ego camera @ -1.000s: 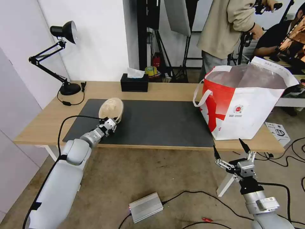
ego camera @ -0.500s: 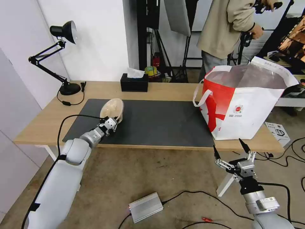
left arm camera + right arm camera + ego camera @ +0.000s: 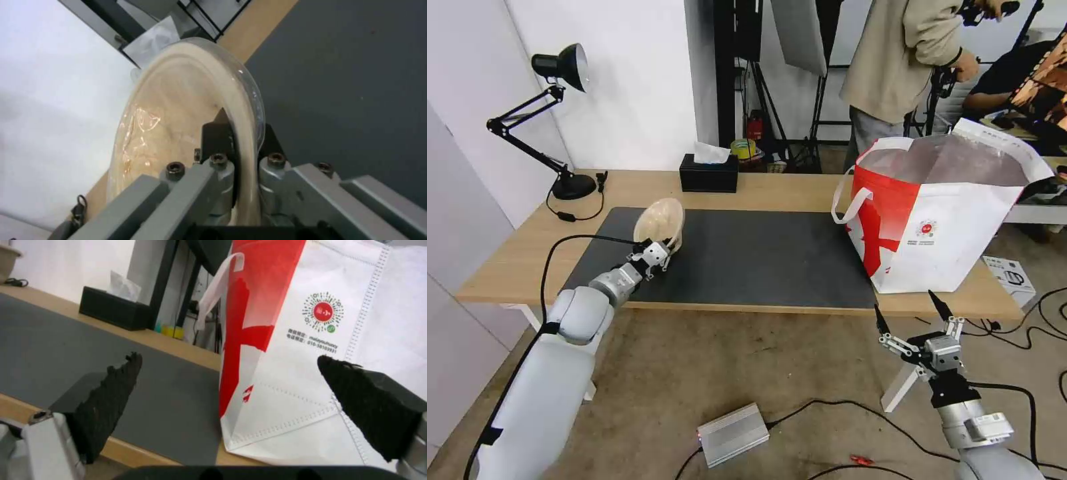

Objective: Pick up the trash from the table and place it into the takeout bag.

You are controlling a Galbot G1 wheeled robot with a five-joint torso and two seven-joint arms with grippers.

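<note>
Left gripper [image 3: 659,254] clamped on rim of beige lidded bowl [image 3: 658,223], tilted on edge above dark mat [image 3: 747,257]. Right gripper [image 3: 913,315] spread wide below table [image 3: 787,190] edge, near takeout bag [image 3: 940,220].

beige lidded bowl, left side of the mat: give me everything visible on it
The beige round lidded bowl looks like pale fibre or paper under a clear plastic lid that catches glare. It is tipped steeply on edge, its round face showing, above the left part of the dark grey mat. The left gripper is shut on its rim, one black finger on each side of the edge. Whether its lower edge touches the mat cannot be told. Contents are not discernible.
</note>
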